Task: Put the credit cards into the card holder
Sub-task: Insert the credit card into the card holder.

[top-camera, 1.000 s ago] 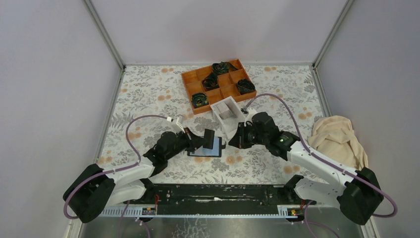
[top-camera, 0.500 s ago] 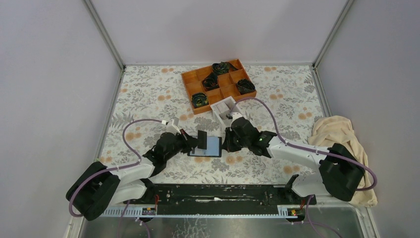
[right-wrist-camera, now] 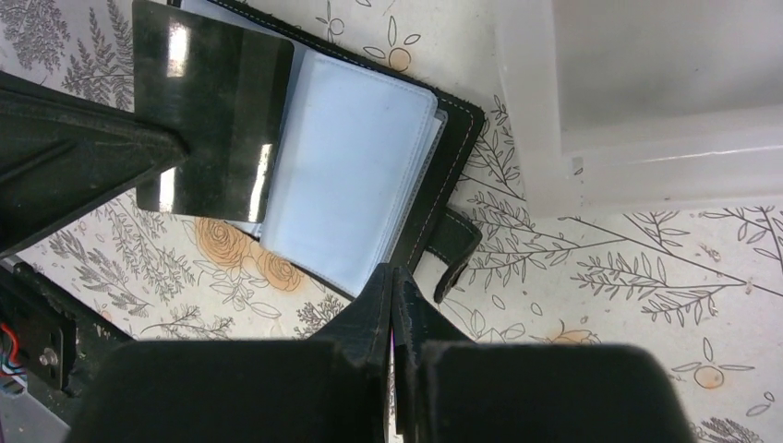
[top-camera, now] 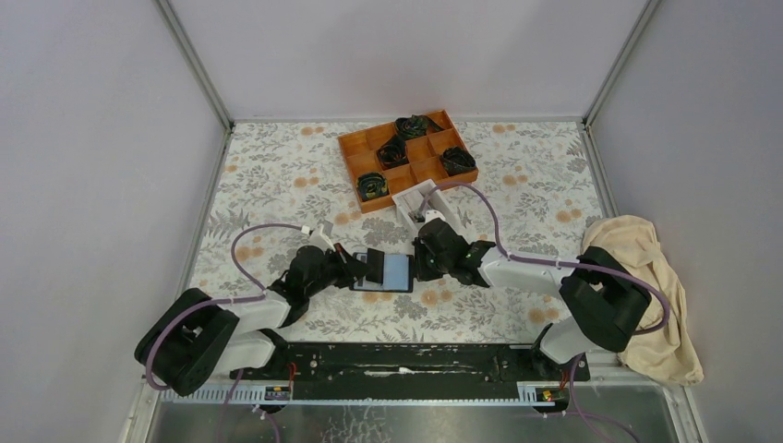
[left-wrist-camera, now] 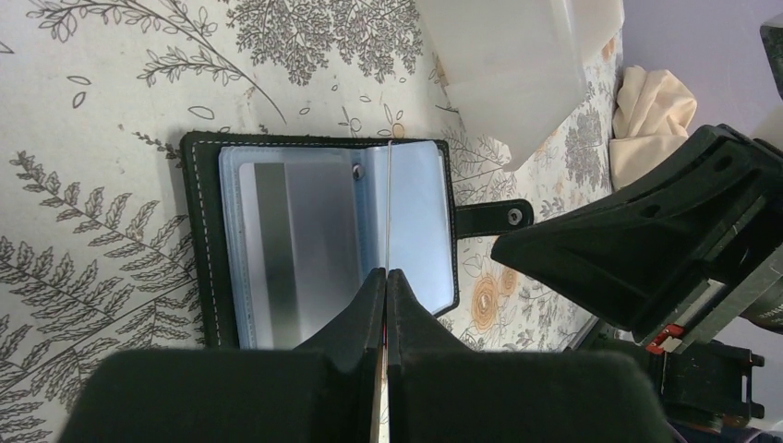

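The black card holder [top-camera: 391, 274] lies open on the table, bluish-grey pockets up, clasp strap [left-wrist-camera: 494, 217] to its right. It shows in the left wrist view [left-wrist-camera: 198, 231] and the right wrist view [right-wrist-camera: 351, 185]. A grey card [left-wrist-camera: 295, 240] seems to sit in its left pocket. My left gripper [top-camera: 363, 266] is shut on a credit card [top-camera: 375, 265], held on edge over the open holder. The card shows as a thin line in the left wrist view [left-wrist-camera: 389, 203] and looks dark in the right wrist view [right-wrist-camera: 212, 120]. My right gripper [top-camera: 417, 263] is shut and empty at the holder's right edge, beside the strap [right-wrist-camera: 452, 249].
A white open-top box [top-camera: 420, 205] stands just behind the holder and my right gripper. An orange compartment tray [top-camera: 406, 157] with dark bundles is at the back. A beige cloth [top-camera: 637, 258] lies at the right edge.
My right gripper has moved down and a little left at the holder's right edge. My left gripper has brought the card down and a little left over the open holder.
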`<state>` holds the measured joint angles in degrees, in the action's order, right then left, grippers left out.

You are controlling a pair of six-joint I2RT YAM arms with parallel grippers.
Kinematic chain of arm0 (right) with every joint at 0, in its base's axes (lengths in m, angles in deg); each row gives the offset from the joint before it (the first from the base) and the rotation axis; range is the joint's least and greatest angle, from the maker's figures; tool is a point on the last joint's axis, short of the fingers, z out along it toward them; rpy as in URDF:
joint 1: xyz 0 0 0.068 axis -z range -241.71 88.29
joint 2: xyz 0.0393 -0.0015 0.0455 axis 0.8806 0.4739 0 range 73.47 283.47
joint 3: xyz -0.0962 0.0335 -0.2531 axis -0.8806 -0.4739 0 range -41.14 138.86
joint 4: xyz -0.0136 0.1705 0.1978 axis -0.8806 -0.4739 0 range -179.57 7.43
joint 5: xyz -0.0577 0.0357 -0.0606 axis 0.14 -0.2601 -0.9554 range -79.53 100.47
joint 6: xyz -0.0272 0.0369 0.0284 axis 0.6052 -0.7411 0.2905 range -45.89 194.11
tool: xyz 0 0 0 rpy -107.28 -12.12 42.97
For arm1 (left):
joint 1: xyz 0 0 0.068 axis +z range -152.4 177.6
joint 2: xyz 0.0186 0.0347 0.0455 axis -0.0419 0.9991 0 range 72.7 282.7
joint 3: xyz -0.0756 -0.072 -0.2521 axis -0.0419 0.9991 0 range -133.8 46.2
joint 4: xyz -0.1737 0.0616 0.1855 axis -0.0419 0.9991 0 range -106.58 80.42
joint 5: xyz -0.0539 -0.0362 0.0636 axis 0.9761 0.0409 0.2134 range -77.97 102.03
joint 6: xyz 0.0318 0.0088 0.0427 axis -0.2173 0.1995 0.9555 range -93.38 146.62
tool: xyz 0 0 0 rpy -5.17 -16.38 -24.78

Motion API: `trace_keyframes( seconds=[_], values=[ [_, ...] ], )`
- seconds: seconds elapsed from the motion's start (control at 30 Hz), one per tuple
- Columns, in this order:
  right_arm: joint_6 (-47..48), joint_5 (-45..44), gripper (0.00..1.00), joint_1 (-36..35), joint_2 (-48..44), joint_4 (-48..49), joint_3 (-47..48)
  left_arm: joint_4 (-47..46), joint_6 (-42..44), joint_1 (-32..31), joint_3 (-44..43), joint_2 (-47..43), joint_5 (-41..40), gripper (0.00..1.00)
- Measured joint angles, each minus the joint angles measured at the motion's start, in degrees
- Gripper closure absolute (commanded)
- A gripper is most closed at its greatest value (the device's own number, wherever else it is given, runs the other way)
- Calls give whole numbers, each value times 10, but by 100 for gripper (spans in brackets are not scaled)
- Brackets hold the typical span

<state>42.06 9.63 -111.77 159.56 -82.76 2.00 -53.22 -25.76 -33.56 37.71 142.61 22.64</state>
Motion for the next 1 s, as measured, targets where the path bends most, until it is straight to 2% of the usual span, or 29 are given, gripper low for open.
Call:
trace_keyframes(
  seconds=[0.53,1.0],
  values=[
    [-9,-16,100,0,48,15,1,-59,-2,10,13,43,32,100],
    [-13,-17,100,0,61,30,1,-105,-43,10,44,57,26,100]
  ],
)
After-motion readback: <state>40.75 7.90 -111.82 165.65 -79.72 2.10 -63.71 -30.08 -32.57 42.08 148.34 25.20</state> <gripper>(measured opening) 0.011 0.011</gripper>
